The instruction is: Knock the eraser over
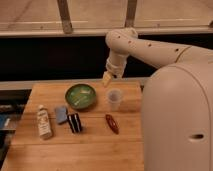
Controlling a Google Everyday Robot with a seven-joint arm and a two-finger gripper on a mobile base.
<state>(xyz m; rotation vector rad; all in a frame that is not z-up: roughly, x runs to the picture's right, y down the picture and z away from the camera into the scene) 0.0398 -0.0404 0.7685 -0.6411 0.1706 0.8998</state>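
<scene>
The eraser (74,122) is a small black block with white stripes. It stands on the wooden table (75,150), just in front of the green bowl (80,96) and next to a flat blue-grey pad (61,114). My gripper (107,79) hangs above the table's far edge, to the right of the bowl and just above a clear plastic cup (115,99). It is well away from the eraser, up and to the right of it.
A small white bottle (43,121) lies at the left of the table. A dark red pointed object (112,123) lies right of the eraser. A dark window ledge runs behind the table. My white body fills the right side.
</scene>
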